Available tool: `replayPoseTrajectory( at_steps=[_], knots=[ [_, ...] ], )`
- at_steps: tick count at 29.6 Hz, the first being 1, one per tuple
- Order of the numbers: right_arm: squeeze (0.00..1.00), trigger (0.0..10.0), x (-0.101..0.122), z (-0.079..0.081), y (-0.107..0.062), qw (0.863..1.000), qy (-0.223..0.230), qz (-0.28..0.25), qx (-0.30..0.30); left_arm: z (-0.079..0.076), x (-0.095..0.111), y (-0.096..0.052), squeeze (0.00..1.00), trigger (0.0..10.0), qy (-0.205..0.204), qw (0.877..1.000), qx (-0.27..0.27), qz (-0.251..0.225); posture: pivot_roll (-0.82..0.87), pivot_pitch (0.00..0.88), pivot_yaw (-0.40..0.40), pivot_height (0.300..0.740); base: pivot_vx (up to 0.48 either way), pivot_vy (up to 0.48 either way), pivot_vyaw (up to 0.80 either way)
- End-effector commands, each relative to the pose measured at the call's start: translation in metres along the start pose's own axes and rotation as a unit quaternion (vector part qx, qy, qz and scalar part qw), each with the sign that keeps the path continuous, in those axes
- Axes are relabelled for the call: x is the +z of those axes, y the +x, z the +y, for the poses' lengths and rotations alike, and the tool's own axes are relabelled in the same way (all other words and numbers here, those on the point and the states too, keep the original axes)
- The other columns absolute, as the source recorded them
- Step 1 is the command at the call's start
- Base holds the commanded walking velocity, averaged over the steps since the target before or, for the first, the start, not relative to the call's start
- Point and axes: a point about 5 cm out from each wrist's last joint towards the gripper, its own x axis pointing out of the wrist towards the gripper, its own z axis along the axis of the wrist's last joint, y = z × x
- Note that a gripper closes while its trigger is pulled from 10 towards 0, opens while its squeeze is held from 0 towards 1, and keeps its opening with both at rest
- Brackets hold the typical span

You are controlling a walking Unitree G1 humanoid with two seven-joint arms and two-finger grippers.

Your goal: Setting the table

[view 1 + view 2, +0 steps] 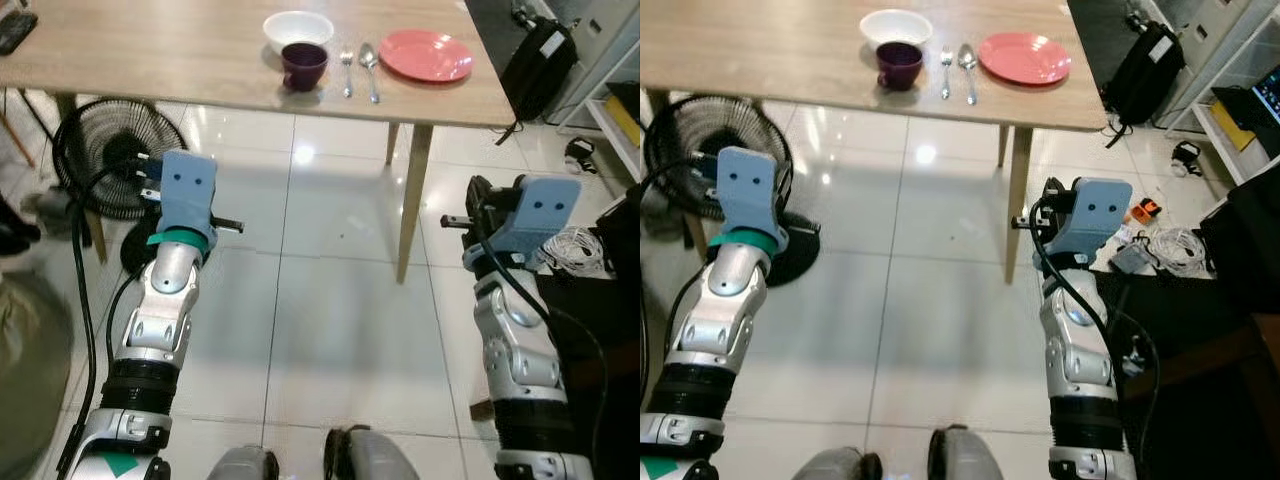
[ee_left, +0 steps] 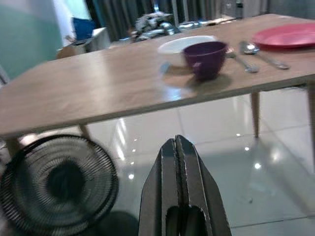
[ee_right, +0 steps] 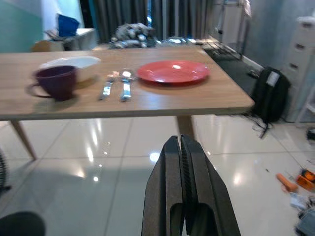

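Both silver arms are raised forward, short of the worktop point(image 1: 200, 60). Left end effector point(image 2: 179, 147) and right end effector point(image 3: 181, 147) both have fingers pressed together, empty.

The tabletop point(image 1: 150, 55) is light wood with a fine grain. The plate point(image 1: 425, 54) is coral red. The bowl point(image 1: 298, 27) is white; the mug point(image 1: 304, 64) is dark purple. The fork point(image 1: 347, 70) and spoon point(image 1: 369, 66) are silver. The floor point(image 1: 330, 330) is glossy white tile with thin grey joints. The fan point(image 1: 108, 155) is black wire mesh. The backpack point(image 1: 538, 65) is black. Each arm is silver with a pale blue wrist housing; the left hand point(image 2: 178, 162) and right hand point(image 3: 182, 162) have black fingers. A teal band, possibly tape, rings the left wrist point(image 1: 180, 240).
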Motion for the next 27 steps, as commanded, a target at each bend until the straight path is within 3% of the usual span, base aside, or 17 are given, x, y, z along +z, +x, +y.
replayPoseTrajectory(
  at_steps=[1,5,15,22,27],
  knots=[
    [0.00,10.0,-0.003,-0.012,-0.001,1.000,-0.001,0.009,-0.025,-0.007,-0.001,0.000,0.00,10.0,-0.005,1.000,-0.014,0.002,0.03,0.000,0.015,0.740,0.465,0.000,-0.73],
    [0.00,10.0,-0.003,-0.014,-0.001,0.999,0.000,0.011,-0.034,-0.007,-0.001,0.000,0.00,10.0,-0.005,1.000,-0.015,0.002,0.03,0.000,0.015,0.740,0.465,0.000,-0.63],
    [0.00,10.0,-0.002,-0.015,0.000,0.999,-0.009,0.008,-0.035,-0.007,-0.001,0.000,0.00,10.0,-0.004,1.000,-0.016,0.002,0.04,0.000,0.016,0.740,0.465,0.000,0.00],
    [0.00,10.0,0.007,-0.001,0.003,1.000,-0.006,-0.008,0.018,-0.007,0.003,-0.001,0.00,10.0,0.009,1.000,-0.023,-0.009,0.04,0.000,0.019,0.740,0.465,0.000,0.00],
    [0.00,10.0,0.015,0.013,0.005,0.998,-0.010,-0.019,0.064,-0.004,0.016,-0.005,0.00,10.0,0.040,0.998,-0.035,-0.040,0.05,0.000,0.014,0.740,0.465,0.000,0.00]
  ],
)
